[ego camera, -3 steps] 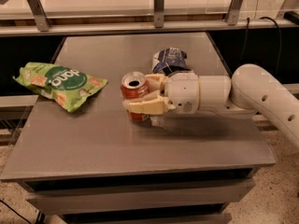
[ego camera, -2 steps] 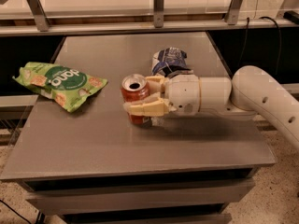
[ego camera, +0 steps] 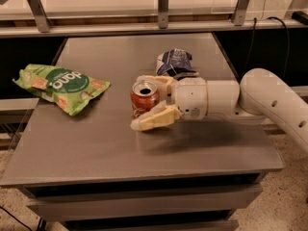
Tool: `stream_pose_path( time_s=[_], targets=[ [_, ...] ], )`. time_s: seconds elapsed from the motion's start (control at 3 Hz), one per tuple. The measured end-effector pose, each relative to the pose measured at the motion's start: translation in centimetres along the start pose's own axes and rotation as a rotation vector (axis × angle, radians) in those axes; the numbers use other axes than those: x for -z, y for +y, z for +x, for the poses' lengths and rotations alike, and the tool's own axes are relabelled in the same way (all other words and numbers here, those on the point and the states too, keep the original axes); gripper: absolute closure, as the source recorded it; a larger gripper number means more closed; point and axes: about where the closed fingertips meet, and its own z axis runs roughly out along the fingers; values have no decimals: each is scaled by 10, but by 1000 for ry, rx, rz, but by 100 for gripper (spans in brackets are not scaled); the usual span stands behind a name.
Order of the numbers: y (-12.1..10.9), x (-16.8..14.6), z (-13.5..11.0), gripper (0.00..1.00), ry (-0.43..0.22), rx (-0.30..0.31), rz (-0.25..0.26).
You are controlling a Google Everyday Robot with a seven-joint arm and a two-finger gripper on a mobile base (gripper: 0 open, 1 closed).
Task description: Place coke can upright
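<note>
The coke can (ego camera: 144,100) is orange-red with a silver top and pull tab. It stands upright on the grey table (ego camera: 96,148) near the middle. My gripper (ego camera: 140,103) reaches in from the right, with the cream fingers on either side of the can. The near finger (ego camera: 155,120) sits low and a little off the can's front. The far finger (ego camera: 155,81) is behind the can. The jaws are spread and open around the can.
A green chip bag (ego camera: 61,86) lies at the table's left. A blue-and-white snack bag (ego camera: 174,63) lies just behind the gripper. My white arm (ego camera: 269,97) stretches over the table's right edge. A rail with metal posts (ego camera: 163,6) runs along the back.
The near finger has moved away from the can toward the table's front, so the jaws have opened. The can stays upright but has shifted slightly to the right.
</note>
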Motion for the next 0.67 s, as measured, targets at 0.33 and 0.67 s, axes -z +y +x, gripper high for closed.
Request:
stream_pose_path(
  time_s=[0.33,0.67],
  targets=[
    [-5,11,-1,0,32,11,16],
    [-10,33,-4,0,86,22,50]
  ],
)
